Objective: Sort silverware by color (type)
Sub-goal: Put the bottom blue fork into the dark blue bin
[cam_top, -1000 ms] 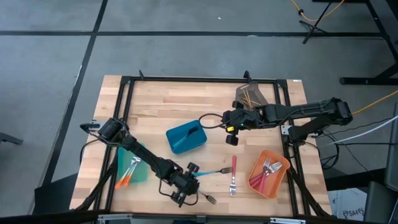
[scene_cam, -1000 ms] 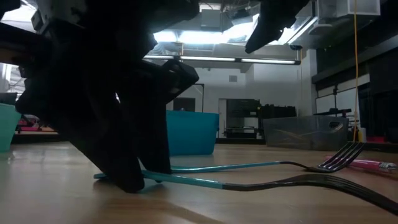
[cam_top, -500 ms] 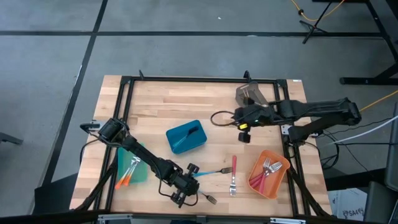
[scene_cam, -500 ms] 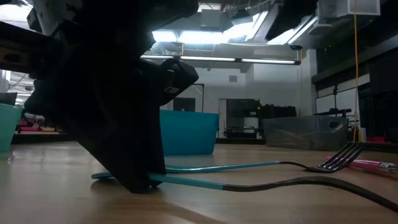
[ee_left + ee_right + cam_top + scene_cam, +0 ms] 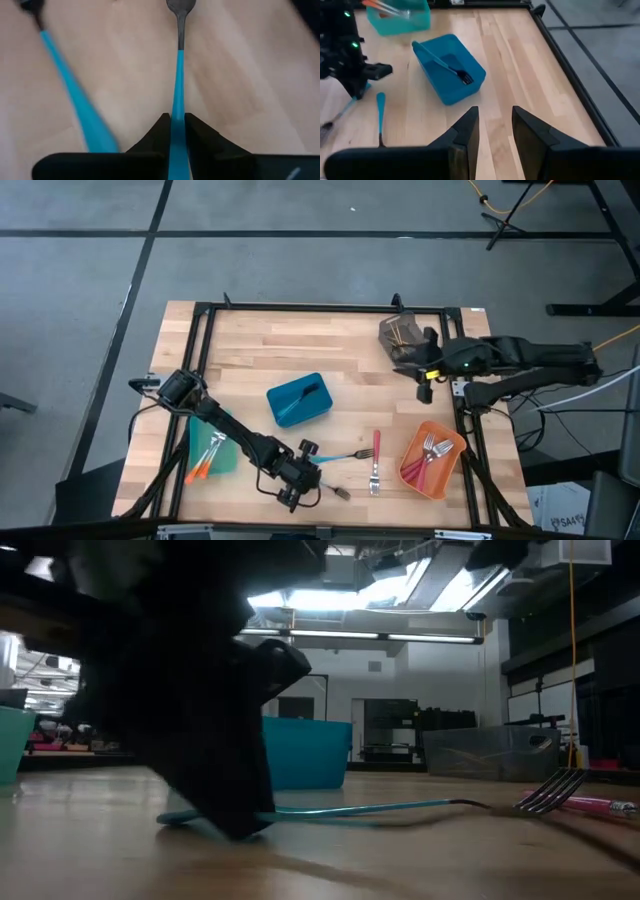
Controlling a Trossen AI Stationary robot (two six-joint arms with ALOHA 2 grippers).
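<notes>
Looking down in the high view, we note the left gripper (image 5: 300,483) low at the bottom centre of the wooden table (image 5: 250,355), its fingers pinched on a blue-handled fork (image 5: 178,80); the left wrist view shows the blue handle squeezed between the two dark fingertips (image 5: 159,131), metal neck and head running away toward the top of that frame. A second blue-handled utensil (image 5: 70,95) lies beside it, slanting along the left of that same frame, blurred

Low view: dark bulk of the left arm fills the left half; one blue handle (image 5: 350,809) stretches right across the boards, fork tines (image 5: 550,790) at far right

Right gripper (image 5: 418,370) sits at the upper right of the high view, just by the grey bin (image 5: 398,332), fingers spread with a clear gap and nothing between them, as the right wrist view confirms

Silverware elsewhere, high view:
- blue bin (image 5: 300,400), centre, holds one blue-handled fork (image 5: 442,64)
- teal bin (image 5: 212,452), lower left, holds orange-handled pieces (image 5: 203,460), some sticking past its edge
- orange bin (image 5: 432,458), lower right, holds several forks with pink handles (image 5: 430,450)
- a red-handled fork (image 5: 375,462) lies loose on the table, between the left gripper and the orange bin
- gold pieces show in the grey bin, too small for us to count
</notes>
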